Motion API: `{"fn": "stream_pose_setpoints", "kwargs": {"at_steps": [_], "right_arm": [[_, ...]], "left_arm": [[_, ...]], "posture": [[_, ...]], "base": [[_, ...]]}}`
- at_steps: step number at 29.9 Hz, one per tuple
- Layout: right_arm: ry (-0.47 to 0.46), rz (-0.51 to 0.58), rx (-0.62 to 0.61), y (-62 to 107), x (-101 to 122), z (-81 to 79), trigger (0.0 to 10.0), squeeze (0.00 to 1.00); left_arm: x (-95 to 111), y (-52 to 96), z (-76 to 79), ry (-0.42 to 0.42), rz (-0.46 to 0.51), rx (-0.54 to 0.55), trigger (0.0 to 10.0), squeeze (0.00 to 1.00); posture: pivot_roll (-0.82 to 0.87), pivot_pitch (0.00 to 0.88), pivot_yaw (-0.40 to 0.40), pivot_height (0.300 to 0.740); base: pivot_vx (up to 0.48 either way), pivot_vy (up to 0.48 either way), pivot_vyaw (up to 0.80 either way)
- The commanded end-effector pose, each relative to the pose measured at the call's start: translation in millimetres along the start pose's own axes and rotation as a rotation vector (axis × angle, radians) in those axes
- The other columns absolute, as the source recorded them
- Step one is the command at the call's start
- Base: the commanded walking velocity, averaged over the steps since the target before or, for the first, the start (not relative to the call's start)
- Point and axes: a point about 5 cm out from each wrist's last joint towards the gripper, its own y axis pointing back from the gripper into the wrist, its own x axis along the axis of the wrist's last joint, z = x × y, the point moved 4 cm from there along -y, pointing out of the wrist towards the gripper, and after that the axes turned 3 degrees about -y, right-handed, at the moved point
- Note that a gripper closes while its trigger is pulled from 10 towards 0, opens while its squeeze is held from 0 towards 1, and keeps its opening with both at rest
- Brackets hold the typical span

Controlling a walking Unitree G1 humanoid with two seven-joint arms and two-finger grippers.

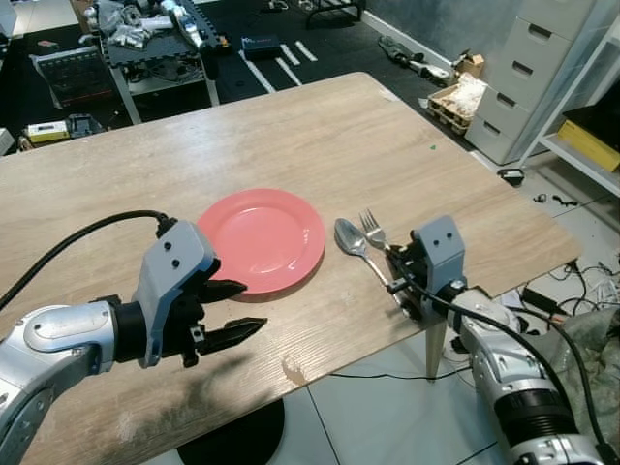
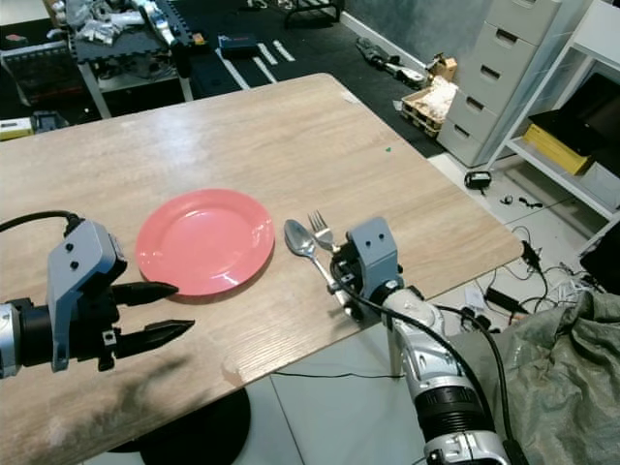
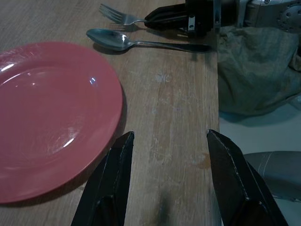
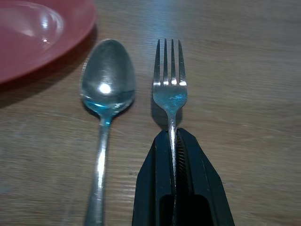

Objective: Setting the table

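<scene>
Fingers of right gripper [image 4: 173,155] are clenched on slim silver metal fork [image 4: 169,89] | beside shiny silver spoon [image 4: 107,89], right of round red plate [image 1: 262,238] | left gripper [image 1: 225,312] is spread, unladen | risk: spoon is nudged on release

No text, label, brand, number or sign is showing clearly enough to be read in any of the views.
</scene>
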Motion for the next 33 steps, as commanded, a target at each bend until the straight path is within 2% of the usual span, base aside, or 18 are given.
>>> {"fn": "stream_pose_setpoints", "kwargs": {"at_steps": [1,6,7,8,9,20,21,31,32,33], "right_arm": [[0.007,-0.001,-0.011,0.8,-1,4.0,10.0,0.15],[0.010,-0.001,-0.010,1.2,-2,5.5,10.0,0.18],[0.014,-0.002,-0.005,1.8,-2,5.5,10.0,0.23],[0.014,-0.002,-0.005,1.8,-2,5.5,10.0,0.23],[0.017,-0.001,0.005,2.7,-3,4.7,10.0,0.31],[0.017,0.003,0.043,4.4,-3,-1.3,10.0,0.31],[0.015,0.003,0.040,3.7,-3,-1.1,10.0,1.00],[0.018,0.024,0.005,0.8,3,4.3,10.0,1.00],[0.019,0.029,-0.001,0.8,4,5.5,10.0,0.87],[0.016,0.039,-0.011,1.3,7,7.6,10.0,0.00]], "left_arm": [[-1,1.0,3.5,0.006,-0.005,-0.008,10.0,0.00],[-1,0.8,3.3,0.007,-0.004,-0.008,10.0,0.00],[-1,0.6,3.2,0.007,-0.003,-0.008,10.0,0.00],[-1,0.6,3.2,0.007,-0.003,-0.008,10.0,0.00],[-1,0.3,3.1,0.008,-0.002,-0.009,10.0,0.00],[-1,-1.5,2.4,0.008,0.002,-0.011,10.0,0.00],[0,-2.1,2.1,0.007,0.004,-0.011,10.0,0.00],[0,-2.8,0.7,0.003,0.008,-0.003,10.0,0.00],[0,-3.0,0.6,0.003,0.008,-0.003,10.0,0.00],[0,-3.3,0.7,0.003,0.010,-0.002,10.0,0.00]], "posture": [[0.17,0.115,0.112,0.740],[0.17,0.115,0.112,0.740],[0.17,0.114,0.113,0.740],[0.17,0.114,0.113,0.740],[0.17,0.113,0.113,0.740],[0.16,0.110,0.114,0.740],[0.16,0.108,0.114,0.740],[0.16,0.097,0.110,0.740],[0.16,0.095,0.110,0.740],[0.16,0.094,0.109,0.740]], "base": [[0.000,0.000,0.00],[0.000,0.000,0.00],[0.000,0.000,0.00],[0.000,0.000,0.00],[0.000,0.000,0.00],[0.000,0.000,0.00],[0.000,0.000,0.00],[0.000,0.000,0.00],[0.000,0.000,0.00],[0.000,0.000,0.00]]}}
